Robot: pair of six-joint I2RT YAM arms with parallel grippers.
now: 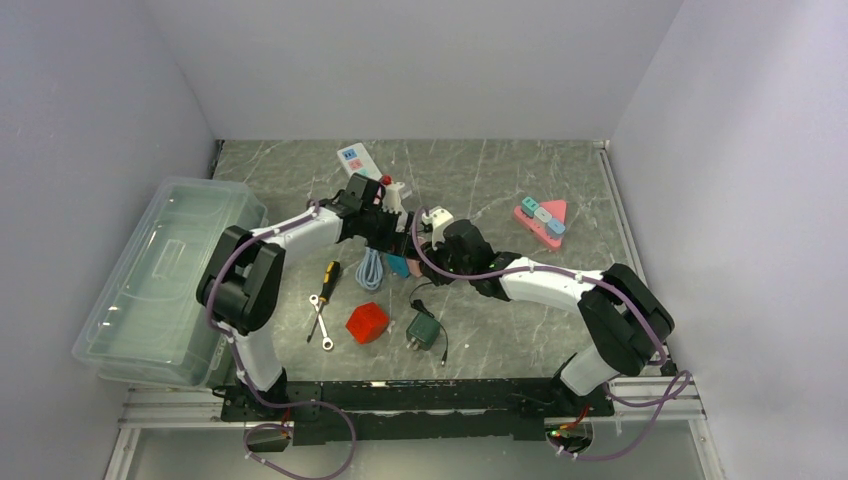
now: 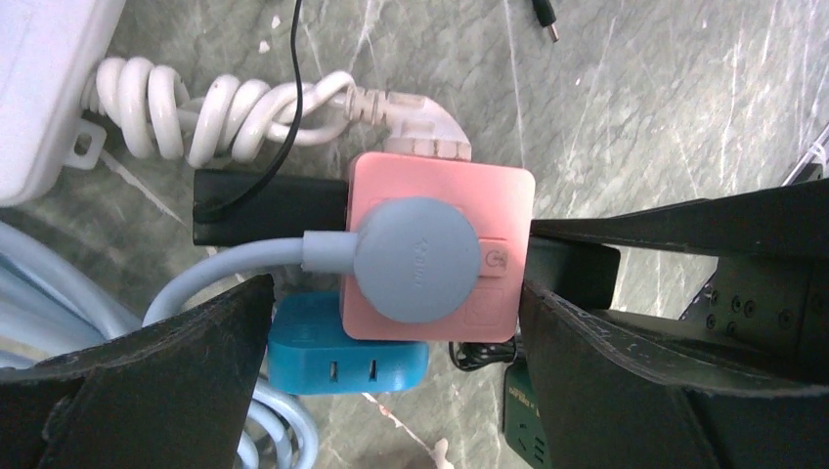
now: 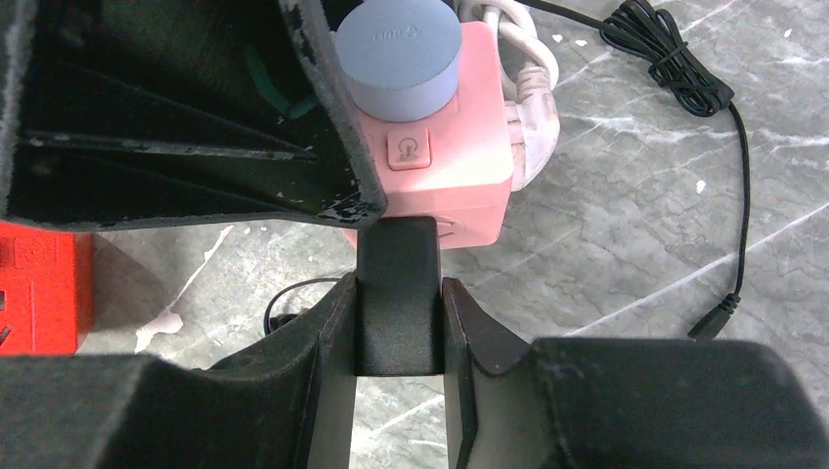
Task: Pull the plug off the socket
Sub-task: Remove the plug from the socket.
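A pink socket cube [image 2: 440,210] sits mid-table with a round grey plug [image 2: 415,259] on top, a blue adapter [image 2: 342,357] on one side, a white plug [image 2: 420,122] and a black plug [image 2: 264,205] on others. My left gripper [image 2: 396,322] straddles the cube, one finger against the blue adapter, the other against the cube's edge. My right gripper [image 3: 396,293] is shut on another black plug [image 3: 396,264] that sticks out of the cube's [image 3: 450,156] near side. In the top view both grippers [image 1: 395,235] [image 1: 435,255] meet over the cube [image 1: 412,267].
A clear plastic bin [image 1: 160,280] stands at the left. A red block [image 1: 367,322], dark green adapter [image 1: 423,330], screwdriver [image 1: 327,278] and wrench [image 1: 320,322] lie in front. A coiled pale blue cable [image 1: 370,268], a white power strip [image 1: 353,160] and a pink toy [image 1: 543,220] are nearby.
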